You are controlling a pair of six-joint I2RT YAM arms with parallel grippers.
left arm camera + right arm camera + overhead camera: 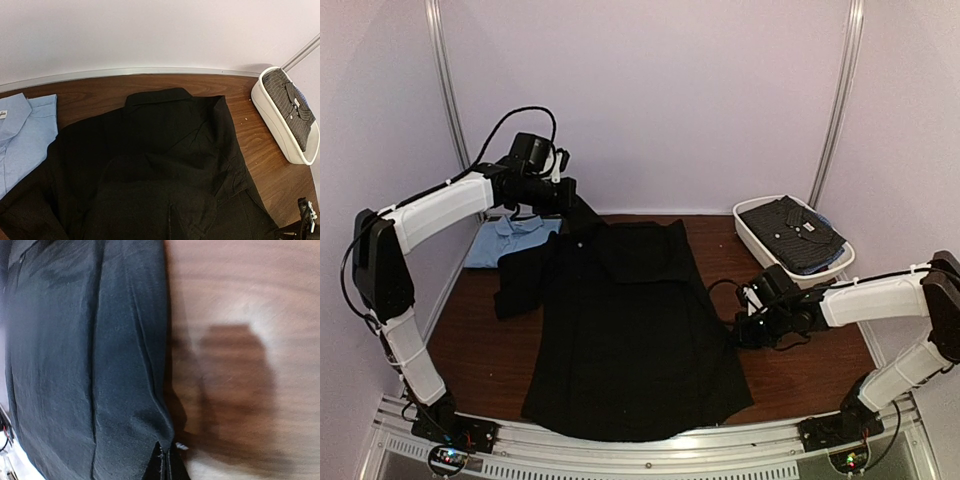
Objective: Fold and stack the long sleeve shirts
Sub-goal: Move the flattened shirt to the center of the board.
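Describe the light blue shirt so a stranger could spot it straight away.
Look at the brown wooden table, at its far left corner by the wall. There, beside the big black shirt spread over the middle, lies the light blue shirt. It is the only pale garment in view.
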